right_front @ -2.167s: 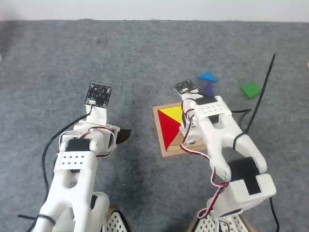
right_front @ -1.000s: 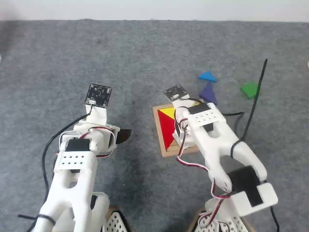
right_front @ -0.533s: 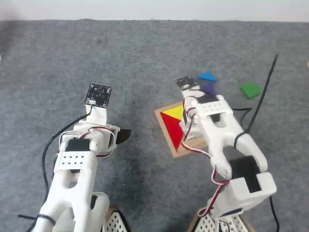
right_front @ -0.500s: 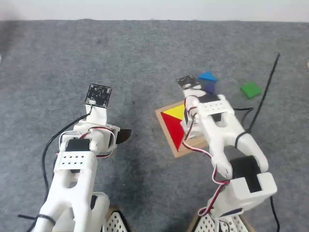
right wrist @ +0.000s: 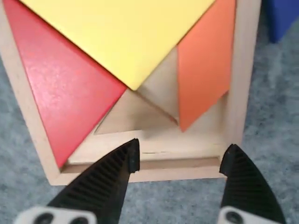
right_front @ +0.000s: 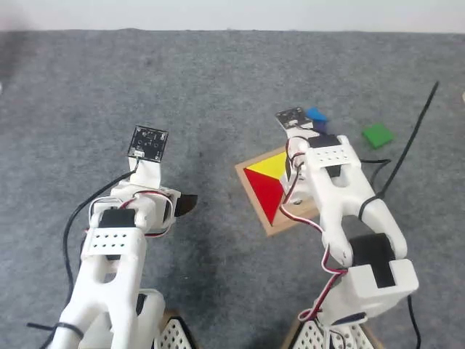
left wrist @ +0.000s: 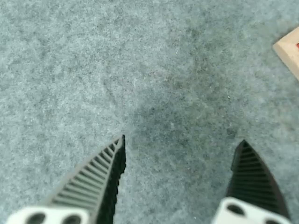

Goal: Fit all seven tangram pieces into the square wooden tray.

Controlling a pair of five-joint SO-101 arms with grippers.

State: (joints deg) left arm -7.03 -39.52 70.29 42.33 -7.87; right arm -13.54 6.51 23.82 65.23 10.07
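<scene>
The tray could be shoved or turned on the surface if the right pincer were lowered here, since its tips hang just over the tray's near rim. The seated pieces could then be jolted loose. The bare pocket between the red, yellow and orange pieces is narrow and angled, so a piece brought in askew may be left riding on a neighbour's edge.

The right pincer is spread and nothing is held in it. The bare wood lies directly ahead of it. The blue piece and green piece lie on the surface beyond the tray. The left pincer is spread over bare surface, well apart from the tray.
</scene>
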